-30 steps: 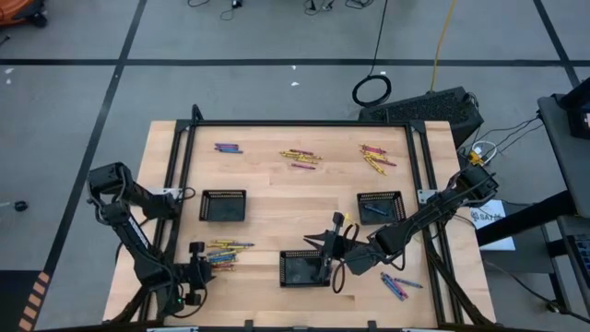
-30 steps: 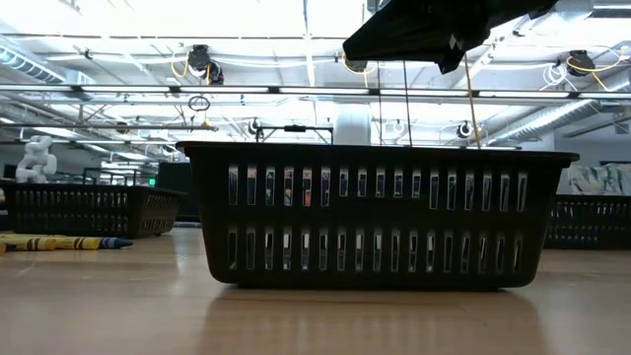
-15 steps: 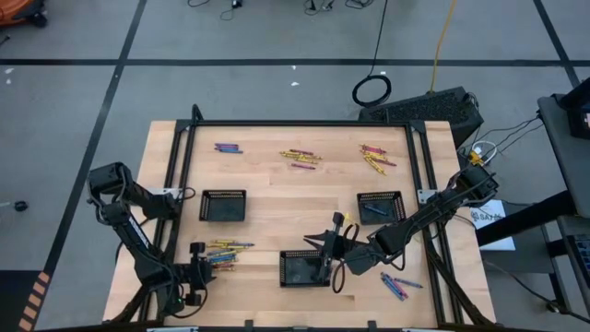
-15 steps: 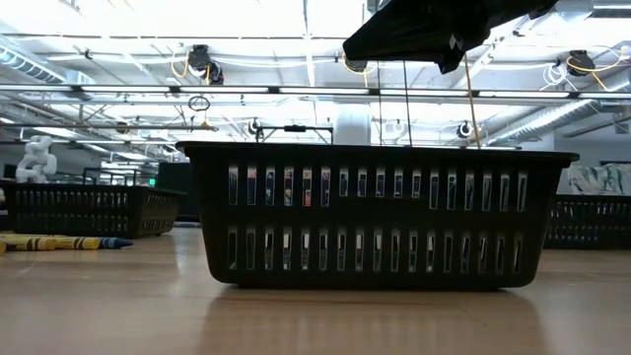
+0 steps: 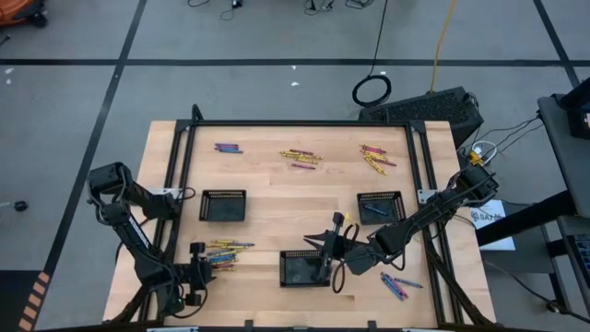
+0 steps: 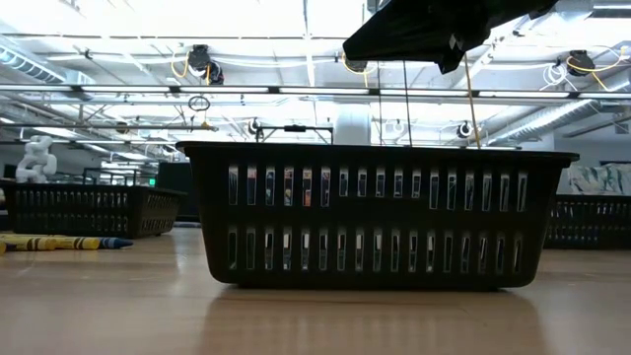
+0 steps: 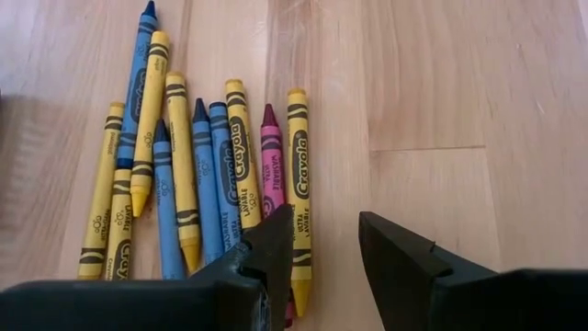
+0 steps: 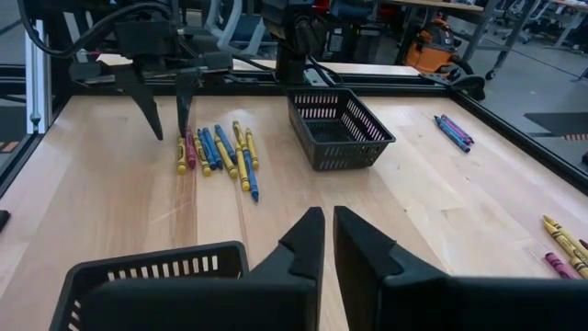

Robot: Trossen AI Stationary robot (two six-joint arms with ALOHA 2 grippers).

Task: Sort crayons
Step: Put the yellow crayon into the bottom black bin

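- Crayons: a mixed cluster of yellow, blue and one pink stick lies on the wooden table, at lower left of the high view and centre-left of the left wrist view. Other loose groups lie along the upper edge of the table and at lower right in the high view.
- Left gripper: it hangs low just over the near end of the lower-left cluster, jaws partly apart and holding nothing; one finger stands over the pink and outermost yellow sticks, the other over bare wood.
- Right gripper: its jaws are closed, with no crayon visible between them; it sits above the rim of the front tray, lower centre of the high view.
- Trays: two more black mesh trays stand at centre left and centre right of the high view; the right-hand one seems to hold a dark stick.
- Change: none is apparent; both arms and every crayon match the frames of the preceding second.
- Meaning for the task: sorting is paused at an early stage, most crayons being unsorted. The left gripper appears set to close on a stick from the cluster; a grasp catching two neighbours at once is the likely risk.
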